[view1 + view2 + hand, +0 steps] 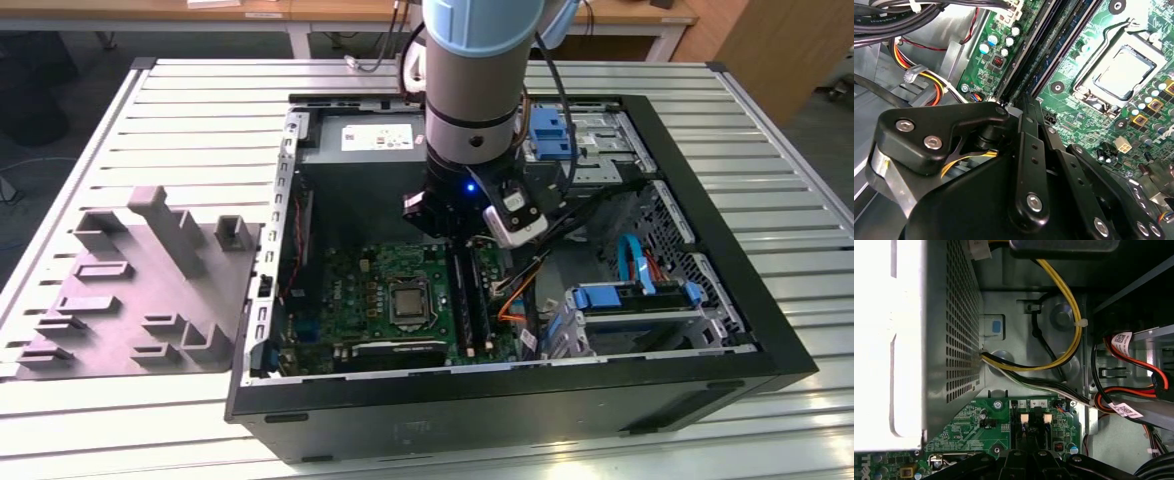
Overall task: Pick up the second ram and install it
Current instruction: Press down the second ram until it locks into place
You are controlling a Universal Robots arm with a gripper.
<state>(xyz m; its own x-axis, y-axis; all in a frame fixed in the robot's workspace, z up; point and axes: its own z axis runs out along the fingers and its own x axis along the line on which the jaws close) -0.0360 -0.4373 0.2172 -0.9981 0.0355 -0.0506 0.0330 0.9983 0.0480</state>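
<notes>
The gripper [465,232] is reaching into the computer case [747,330] above the memory slots [1029,432]; the jaws are shut. The second wrist view is showing the processor socket [1121,72].

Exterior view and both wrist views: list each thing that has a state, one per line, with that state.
Computer case: lying flat, side panel off.
CPU socket: latch closed, chip seated.
Memory slots: gripper right above them.
Grey fixture tray: on the table beside the case.
</notes>
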